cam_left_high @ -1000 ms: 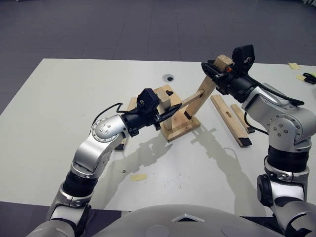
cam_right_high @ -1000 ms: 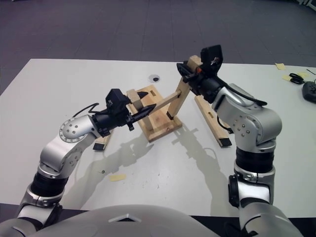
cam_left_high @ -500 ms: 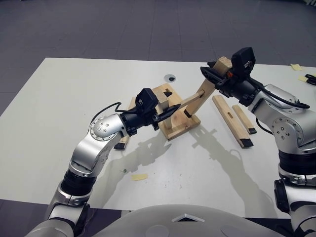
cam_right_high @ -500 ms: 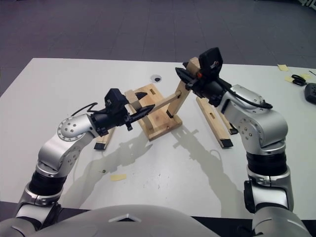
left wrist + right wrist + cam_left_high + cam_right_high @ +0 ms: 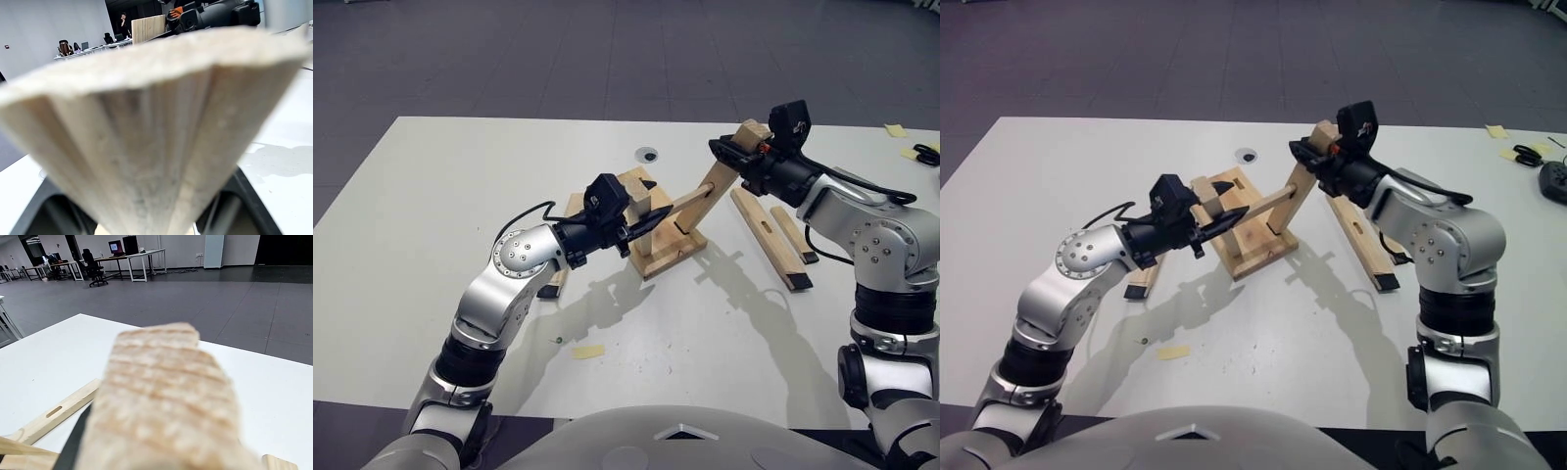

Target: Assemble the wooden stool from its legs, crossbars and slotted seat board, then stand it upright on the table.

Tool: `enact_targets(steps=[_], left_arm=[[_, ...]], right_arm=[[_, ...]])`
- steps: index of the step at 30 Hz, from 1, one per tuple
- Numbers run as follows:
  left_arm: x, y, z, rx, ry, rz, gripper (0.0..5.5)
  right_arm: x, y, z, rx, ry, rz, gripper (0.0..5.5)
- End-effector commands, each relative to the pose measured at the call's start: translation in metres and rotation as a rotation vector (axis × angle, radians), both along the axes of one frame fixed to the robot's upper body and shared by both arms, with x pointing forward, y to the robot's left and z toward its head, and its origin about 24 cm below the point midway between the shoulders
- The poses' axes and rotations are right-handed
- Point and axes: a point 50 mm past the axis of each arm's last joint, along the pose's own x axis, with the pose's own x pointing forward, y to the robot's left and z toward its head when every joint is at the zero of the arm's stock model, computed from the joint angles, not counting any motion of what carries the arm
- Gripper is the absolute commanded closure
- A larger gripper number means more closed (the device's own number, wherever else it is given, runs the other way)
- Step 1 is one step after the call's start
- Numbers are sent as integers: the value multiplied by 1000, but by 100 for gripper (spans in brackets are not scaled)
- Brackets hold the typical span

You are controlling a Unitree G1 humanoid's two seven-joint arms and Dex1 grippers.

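The slotted seat board (image 5: 658, 235) rests on the table centre, and my left gripper (image 5: 641, 221) is shut on a leg standing upright from it. A crossbar (image 5: 693, 202) runs from the upright leg to a wooden leg (image 5: 722, 176) that leans above the table. My right gripper (image 5: 730, 157) is shut on that leg near its top end. The left wrist view has the upright leg's end (image 5: 156, 122) up close, and the right wrist view has the leaning leg's end (image 5: 164, 396) up close. A loose slotted leg (image 5: 770, 239) and a shorter bar (image 5: 795, 236) lie to the right.
Another wooden piece with a black foot (image 5: 554, 281) lies under my left forearm. A round cable hole (image 5: 649, 154) is behind the board. A scrap of yellow tape (image 5: 588, 351) lies near the front. Yellow notes (image 5: 897, 130) and a black object (image 5: 1553, 182) sit at the far right.
My right arm has shifted slightly left and lowered its elbow, bringing the held leg's top a little down. The left arm and seat board have stayed put.
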Motion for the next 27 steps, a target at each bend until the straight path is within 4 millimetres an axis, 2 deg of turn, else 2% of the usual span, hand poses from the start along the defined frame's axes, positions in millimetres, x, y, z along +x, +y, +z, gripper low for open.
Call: enact_targets(steps=[1,4,7,9,12,17,18,19,21,27], left_arm=[[-2,-1,-32,114,158,1,346],[-5,0,-33,111,165,4,346],[-2,3,-32,117,155,18,346],[6,7,-23,135,90,42,346],[16,9,-1,70,21,64,346],[23,9,22,-10,-20,55,346],[24,11,25,-21,-24,54,309],[25,12,29,-37,-25,56,298],[28,15,37,-74,-24,67,270],[28,22,65,-177,-45,46,170]], right_arm=[[-58,9,-109,-296,452,141,441],[-62,8,-106,-270,434,111,439],[-53,5,-95,-222,376,25,438],[-46,6,-85,-147,321,-38,437],[-38,10,-70,-66,249,-81,436],[-33,11,-58,-3,192,-107,436],[-31,9,-54,20,177,-118,436],[-29,8,-49,34,151,-130,401],[-24,4,-39,60,108,-149,384],[-16,-1,-4,182,-8,-145,287]])
